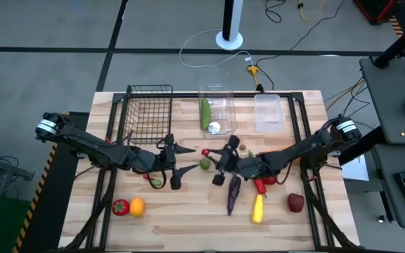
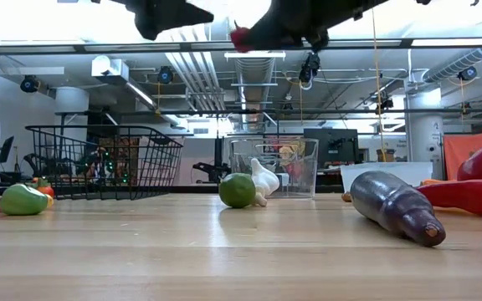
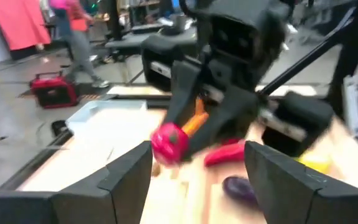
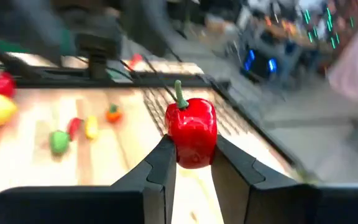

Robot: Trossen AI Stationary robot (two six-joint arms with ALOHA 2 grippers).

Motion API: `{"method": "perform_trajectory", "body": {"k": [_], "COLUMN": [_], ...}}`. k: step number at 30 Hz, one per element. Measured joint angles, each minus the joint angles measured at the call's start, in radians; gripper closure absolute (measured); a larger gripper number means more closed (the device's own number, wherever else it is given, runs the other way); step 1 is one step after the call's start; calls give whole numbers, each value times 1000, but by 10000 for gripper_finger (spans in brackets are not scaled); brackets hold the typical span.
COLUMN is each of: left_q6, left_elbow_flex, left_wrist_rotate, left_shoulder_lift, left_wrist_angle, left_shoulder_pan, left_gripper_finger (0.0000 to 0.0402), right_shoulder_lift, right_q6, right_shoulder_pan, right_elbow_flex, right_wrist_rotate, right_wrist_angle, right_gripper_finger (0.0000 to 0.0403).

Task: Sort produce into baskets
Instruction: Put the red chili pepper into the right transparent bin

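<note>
My right gripper (image 1: 211, 154) is shut on a small red bell pepper (image 4: 191, 129), high above the table's middle; the pepper also shows in the low view (image 2: 239, 38). My left gripper (image 1: 183, 165) is open and empty. It faces the pepper from the left, a short way off, and its fingers (image 3: 129, 168) stand wide apart. On the table lie a purple eggplant (image 1: 233, 195), a yellow pepper (image 1: 258, 209), a red apple (image 1: 296, 202), a red chili (image 1: 261, 185) and a green round fruit (image 1: 206, 164). A red tomato (image 1: 121, 206) and an orange fruit (image 1: 137, 206) lie near the front left. My right gripper pinches the red pepper's two opposite sides (image 4: 178, 149), low on its body, between its two fingers. The fingers come about level from the table's right. The pepper is lifted clear of the table, with its green stem (image 4: 179, 94) sticking out away from the fingers.
At the back stand a black wire basket (image 1: 150, 109), a tall clear bin (image 1: 227, 105) with a green cucumber (image 1: 205, 114) and white garlic (image 1: 215, 128) at its near end, and a shallow clear bin (image 1: 268, 112). A green pepper (image 1: 157, 182) lies under my left arm.
</note>
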Motion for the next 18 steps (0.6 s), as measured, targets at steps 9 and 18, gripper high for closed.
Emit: {"method": "perform_trajectory", "body": {"k": [9, 18], "left_q6": [-47, -100], "left_elbow_flex": [0, 0], "left_wrist_rotate": [-58, -66], "left_shoulder_lift": [-38, -32], "left_wrist_angle": [-151, -217], "left_shoulder_pan": [0, 0], "left_gripper_finger": [173, 174], "right_shoulder_lift": [-66, -41], "right_q6": [499, 490], "right_shoulder_pan": [-237, -624], "right_elbow_flex": [270, 507], "right_wrist_rotate": [-79, -270], "right_wrist_angle": [-895, -1436], "right_gripper_finger": [325, 323]}}
